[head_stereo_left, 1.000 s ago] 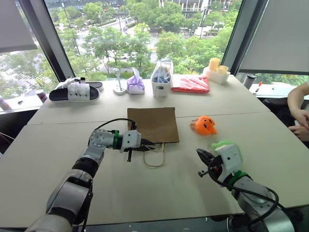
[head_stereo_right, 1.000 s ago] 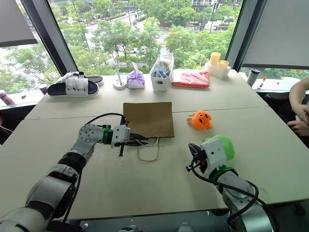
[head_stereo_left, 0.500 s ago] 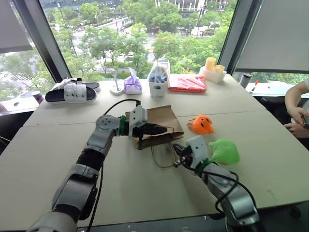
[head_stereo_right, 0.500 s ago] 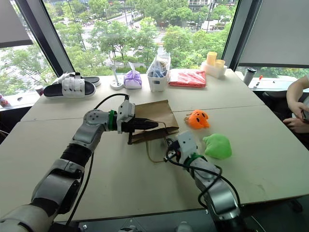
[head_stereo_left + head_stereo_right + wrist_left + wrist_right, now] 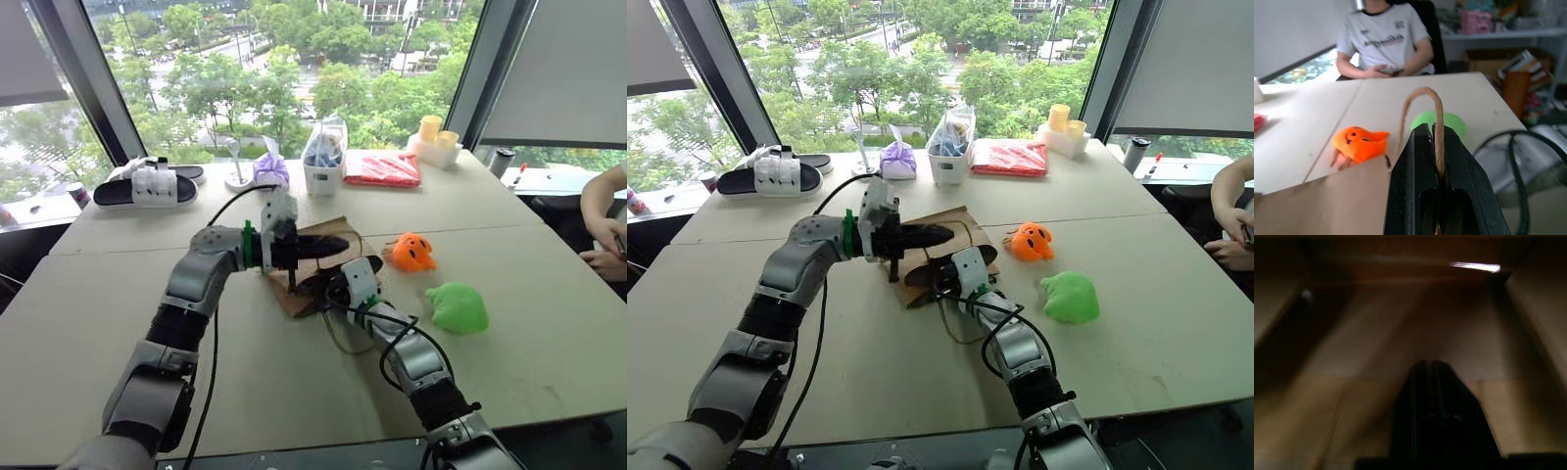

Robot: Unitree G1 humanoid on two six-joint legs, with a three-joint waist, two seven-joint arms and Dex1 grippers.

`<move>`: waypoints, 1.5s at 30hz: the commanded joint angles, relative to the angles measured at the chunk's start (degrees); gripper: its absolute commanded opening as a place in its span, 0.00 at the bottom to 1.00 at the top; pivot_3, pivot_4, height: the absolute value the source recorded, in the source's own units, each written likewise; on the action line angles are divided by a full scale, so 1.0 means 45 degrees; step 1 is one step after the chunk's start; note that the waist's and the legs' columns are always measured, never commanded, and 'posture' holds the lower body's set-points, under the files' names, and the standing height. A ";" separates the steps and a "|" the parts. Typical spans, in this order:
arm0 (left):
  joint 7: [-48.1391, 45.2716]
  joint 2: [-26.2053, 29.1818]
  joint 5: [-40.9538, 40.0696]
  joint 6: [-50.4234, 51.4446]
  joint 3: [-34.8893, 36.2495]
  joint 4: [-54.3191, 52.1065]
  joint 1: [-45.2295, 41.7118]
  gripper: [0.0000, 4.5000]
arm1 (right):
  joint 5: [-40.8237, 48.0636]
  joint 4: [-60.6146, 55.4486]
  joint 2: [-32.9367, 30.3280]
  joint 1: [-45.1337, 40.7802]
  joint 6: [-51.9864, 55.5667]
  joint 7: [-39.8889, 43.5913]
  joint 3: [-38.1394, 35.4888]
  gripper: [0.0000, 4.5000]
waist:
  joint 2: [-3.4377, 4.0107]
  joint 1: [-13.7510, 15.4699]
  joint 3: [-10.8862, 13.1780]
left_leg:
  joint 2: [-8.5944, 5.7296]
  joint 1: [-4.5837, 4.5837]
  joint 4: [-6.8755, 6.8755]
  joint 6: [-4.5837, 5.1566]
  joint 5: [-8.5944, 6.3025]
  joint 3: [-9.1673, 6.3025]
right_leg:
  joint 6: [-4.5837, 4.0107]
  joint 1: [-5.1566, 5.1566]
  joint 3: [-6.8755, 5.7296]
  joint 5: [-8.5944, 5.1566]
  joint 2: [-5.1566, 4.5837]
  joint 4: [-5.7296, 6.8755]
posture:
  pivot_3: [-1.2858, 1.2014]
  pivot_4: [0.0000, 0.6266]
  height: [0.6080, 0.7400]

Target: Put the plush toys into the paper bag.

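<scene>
Toys first: the orange plush toy and the green plush toy both lie on the table to the right of the paper bag, so neither is packed yet. The left gripper is clenched on one paper handle, lifting the bag's mouth off the table. The right gripper, fingers pressed together and holding nothing, pokes into the bag's dim inside, apparently spreading it. Both toys remain to be picked up and dropped in.

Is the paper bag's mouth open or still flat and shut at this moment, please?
Open: the left gripper lifts the paper bag by one handle, and the shut right gripper pokes into its mouth.
</scene>
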 commanded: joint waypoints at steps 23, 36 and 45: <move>0.3176 -0.0933 -0.1315 0.0887 0.1963 -0.0283 -0.0989 0.01 | -0.0076 -0.3441 -0.0535 0.1892 0.1427 0.0503 -0.0449 0.00 | 0.0005 -0.0002 -0.0007 | -0.0003 0.0002 -0.0005 -0.0079 0.0044 0.0007 | 0.0001 0.0003 0.0003 0.0001 0.0001 0.0001 | 0.52 0.24 1.00; 0.3294 -0.1452 -0.1364 0.0934 0.1064 -0.1830 0.0847 0.01 | 0.1638 -1.1386 -0.1974 0.3174 0.6590 0.0732 -0.2944 0.00 | 0.0003 0.0079 -0.0005 | -0.0004 -0.0016 0.0002 -0.0062 0.0035 0.0005 | -0.0001 -0.0011 0.0005 0.0001 0.0001 0.0005 | 0.52 0.24 1.00; 0.3096 -0.1381 -0.1457 0.1142 0.0569 -0.2921 0.1828 0.00 | 0.2585 -1.4082 -0.4628 0.5050 0.9465 0.1308 -0.6422 0.62 | 0.0001 0.0150 -0.0004 | -0.0007 -0.0018 0.0008 0.0005 -0.0003 0.0014 | -0.0001 0.0010 0.0005 0.0000 -0.0002 -0.0022 | 0.52 0.24 1.00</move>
